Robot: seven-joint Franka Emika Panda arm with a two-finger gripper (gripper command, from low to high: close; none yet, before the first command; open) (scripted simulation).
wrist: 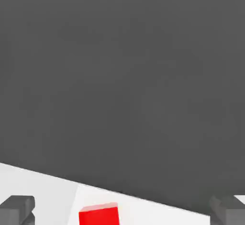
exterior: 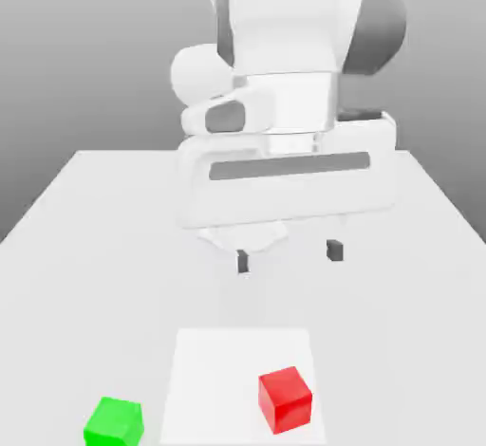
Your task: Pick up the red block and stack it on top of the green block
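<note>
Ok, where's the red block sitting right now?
In the exterior view the red block rests on the table near the front edge, to the right of the green block and apart from it, with the open end effector raised behind it.

I'm seeing the red block and the green block showing plain matte faces. The counter is looking smooth, matte white; the tool is wearing a smooth, plastic-like white shell with dull grey fingertips.

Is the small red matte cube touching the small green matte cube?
Apart. The exterior view shows bare white table between the red cube and the green cube.
</note>
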